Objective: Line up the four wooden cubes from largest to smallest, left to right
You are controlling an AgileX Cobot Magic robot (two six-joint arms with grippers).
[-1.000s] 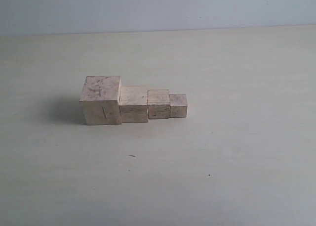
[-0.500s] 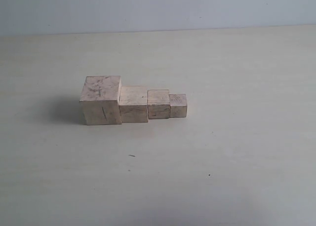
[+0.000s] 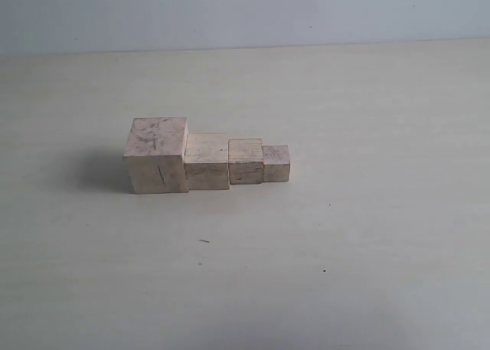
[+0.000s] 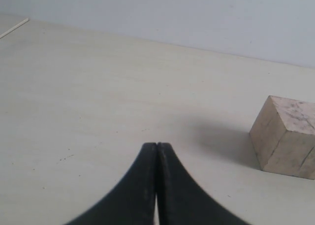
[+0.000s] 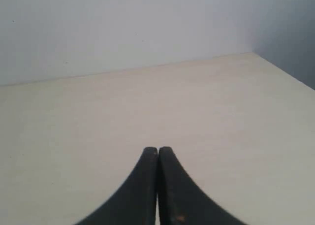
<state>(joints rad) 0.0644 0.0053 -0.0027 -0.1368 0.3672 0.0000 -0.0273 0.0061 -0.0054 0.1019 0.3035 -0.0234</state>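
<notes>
The table [image 3: 367, 235] is pale and flat. The four cubes sit in one row near its middle, a bit to the left.

The big cube [image 3: 156, 155] is at the left end. The second cube [image 3: 207, 161] touches its right side. The third cube [image 3: 246, 161] comes next, close against the second. The small cube [image 3: 276, 164] is at the right end, touching the third. So the row goes big to small, left to right, and I think the job looks done.

The left gripper [image 4: 156, 145] is pinched closed with nothing in it. It hangs over bare table, well apart from the big cube. The right gripper [image 5: 157, 148] is pinched closed too, and it holds nothing. Its view shows only table and wall [image 5: 123, 28], no cubes. Neither arm shows in the outside view.

The step now, I think, is just to leave the row alone. To do that well, both arms should keep away from the cubes. The left one is nearer, so it needs the most care. A bump on the big cube would push the whole row, since the cubes touch. The small cube is light and would slide first. No cube needs a new grab.
</notes>
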